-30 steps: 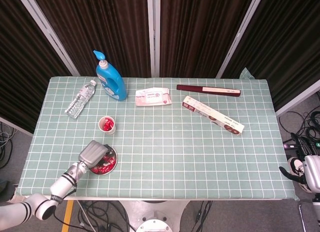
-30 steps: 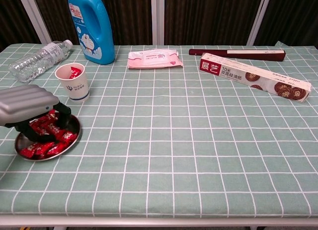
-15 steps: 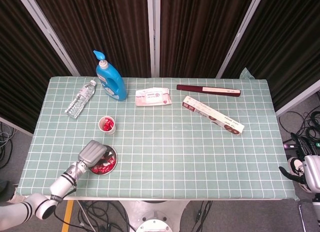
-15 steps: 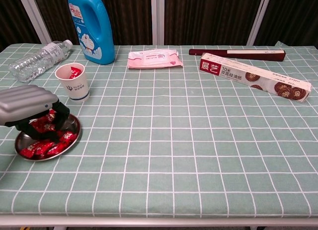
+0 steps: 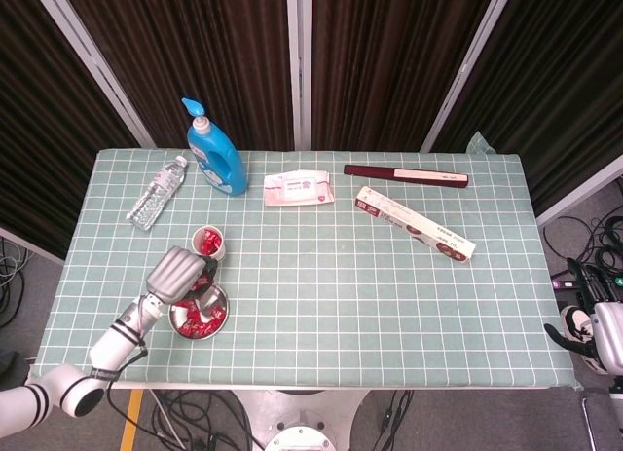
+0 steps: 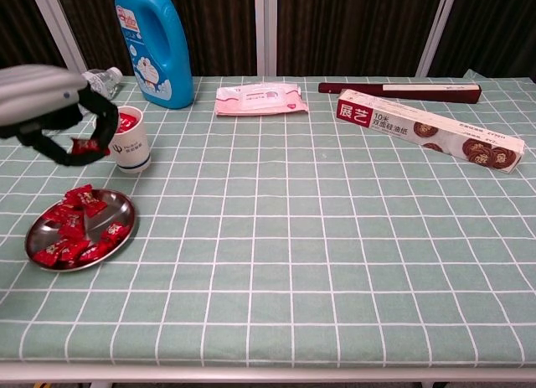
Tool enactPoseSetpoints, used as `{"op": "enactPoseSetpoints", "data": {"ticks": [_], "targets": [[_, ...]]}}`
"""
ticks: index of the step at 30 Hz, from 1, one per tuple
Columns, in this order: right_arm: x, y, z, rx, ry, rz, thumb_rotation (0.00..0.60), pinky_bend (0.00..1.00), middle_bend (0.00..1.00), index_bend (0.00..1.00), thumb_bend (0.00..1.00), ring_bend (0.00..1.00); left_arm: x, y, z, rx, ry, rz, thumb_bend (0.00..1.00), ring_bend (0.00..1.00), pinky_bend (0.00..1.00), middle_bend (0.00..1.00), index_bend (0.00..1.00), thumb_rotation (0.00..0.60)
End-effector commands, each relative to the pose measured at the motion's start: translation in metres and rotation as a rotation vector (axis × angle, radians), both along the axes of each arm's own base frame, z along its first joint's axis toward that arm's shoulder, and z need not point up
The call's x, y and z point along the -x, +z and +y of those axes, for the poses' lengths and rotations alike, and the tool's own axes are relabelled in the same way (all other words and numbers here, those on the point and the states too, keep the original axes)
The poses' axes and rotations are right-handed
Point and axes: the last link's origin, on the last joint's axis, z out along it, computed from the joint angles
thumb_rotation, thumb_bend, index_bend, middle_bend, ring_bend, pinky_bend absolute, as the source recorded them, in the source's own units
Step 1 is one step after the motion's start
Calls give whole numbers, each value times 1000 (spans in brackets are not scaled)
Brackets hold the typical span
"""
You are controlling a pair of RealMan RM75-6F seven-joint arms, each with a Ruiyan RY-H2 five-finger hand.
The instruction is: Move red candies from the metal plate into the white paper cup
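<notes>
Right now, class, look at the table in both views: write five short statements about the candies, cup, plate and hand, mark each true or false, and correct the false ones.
1. The left hand holds a red candy in its fingers. True.
2. The white paper cup is empty. False: red candy shows inside it.
3. The metal plate still has candies on it. True.
4. The cup lies tipped over. False: it stands upright.
5. The blue bottle stands on the plate. False: it stands at the table's far edge.
</notes>
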Motion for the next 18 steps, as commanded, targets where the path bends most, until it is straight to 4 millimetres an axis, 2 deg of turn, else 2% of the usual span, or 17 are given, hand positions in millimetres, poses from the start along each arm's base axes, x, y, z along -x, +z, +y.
{"op": "enactPoseSetpoints", "data": {"ticks": [1,6,9,18], "targets": [[1,0,0,1,-1,-2,600,451,145,0,101,101,-19,10,27,-49,-6,-16,521,960,1000,723,670,600],[3,1,1,7,-10,-3,600,451,145,0,101,101,-26,5,57,-65,34,22,514,958,1000,676,635,600],[5,2,2,9,-16,-3,600,451,145,0,101,101,-26,1,68,-77,56,37,511,956,1000,656,622,600],[6,2,0,7,-21,0,600,451,145,0,101,101,-12,-5,72,-75,92,108,464,938,1000,539,496,600]]}}
